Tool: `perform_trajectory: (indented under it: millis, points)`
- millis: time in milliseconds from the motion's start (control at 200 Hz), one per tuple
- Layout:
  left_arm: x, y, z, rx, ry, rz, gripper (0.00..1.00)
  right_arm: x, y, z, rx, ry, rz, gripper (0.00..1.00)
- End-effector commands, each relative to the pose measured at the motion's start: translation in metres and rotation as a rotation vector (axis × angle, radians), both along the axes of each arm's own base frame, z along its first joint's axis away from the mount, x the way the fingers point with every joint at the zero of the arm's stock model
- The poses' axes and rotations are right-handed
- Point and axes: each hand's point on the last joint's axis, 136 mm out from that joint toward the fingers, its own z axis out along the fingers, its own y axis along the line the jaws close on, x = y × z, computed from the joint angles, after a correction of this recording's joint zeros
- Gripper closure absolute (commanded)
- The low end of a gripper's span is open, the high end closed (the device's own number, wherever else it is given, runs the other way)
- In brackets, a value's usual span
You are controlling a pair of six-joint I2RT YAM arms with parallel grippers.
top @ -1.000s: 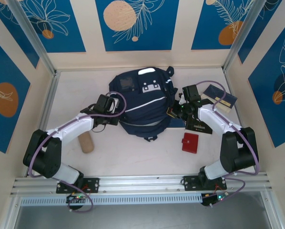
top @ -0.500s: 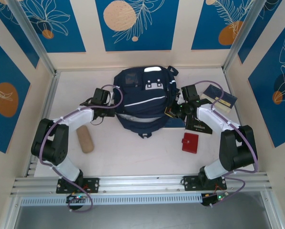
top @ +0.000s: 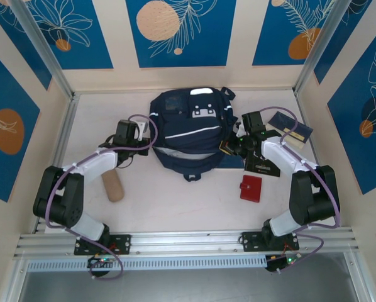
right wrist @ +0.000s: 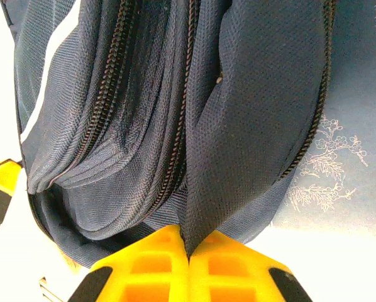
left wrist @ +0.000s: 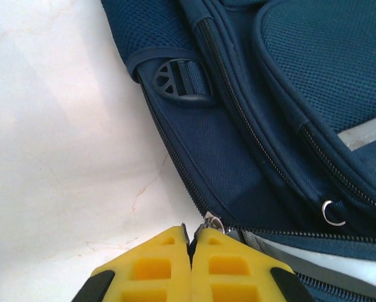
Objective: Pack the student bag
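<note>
One navy student bag (top: 187,133), white-striped, perhaps part-unzipped

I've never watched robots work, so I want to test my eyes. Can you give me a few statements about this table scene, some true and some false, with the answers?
1. The left gripper is pinched shut on the zip pull of the bag. True.
2. The right gripper hangs open, clear of the bag. False: it is shut on a fold of the bag's fabric.
3. The red wallet lies on the table, outside the bag. True.
4. The tan roll sits on top of the bag. False: it lies on the table, left of the bag.
</note>
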Motion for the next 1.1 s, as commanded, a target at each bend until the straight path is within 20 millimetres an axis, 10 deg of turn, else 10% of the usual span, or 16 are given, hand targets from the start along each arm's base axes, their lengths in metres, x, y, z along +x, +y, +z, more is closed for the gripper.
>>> perform_trajectory:
  millis: [0, 210, 670, 770, 875, 1095]
  points:
    - [0.024, 0.047, 0.009, 0.026, -0.071, 0.226, 1.00, 0.006, -0.026, 0.011, -0.051, -0.025, -0.078, 1.00]
    - [0.016, 0.090, 0.018, 0.090, -0.085, 0.429, 1.00, 0.003, -0.003, 0.016, 0.037, -0.041, 0.016, 1.00]
    - [-0.085, 0.175, 0.028, 0.193, -0.035, 0.790, 1.00, -0.016, 0.093, 0.015, 0.137, -0.023, 0.338, 1.00]
    - [-0.092, 0.176, 0.031, 0.178, -0.018, 0.809, 0.70, -0.026, 0.111, 0.020, 0.181, -0.025, 0.411, 0.97]
    - [-0.090, 0.166, 0.043, 0.132, 0.000, 0.768, 0.35, -0.035, 0.121, 0.032, 0.177, -0.053, 0.470, 0.63]
    - [-0.065, 0.114, 0.075, -0.026, 0.039, 0.516, 0.23, -0.011, 0.078, 0.035, -0.009, -0.116, 0.311, 0.39]
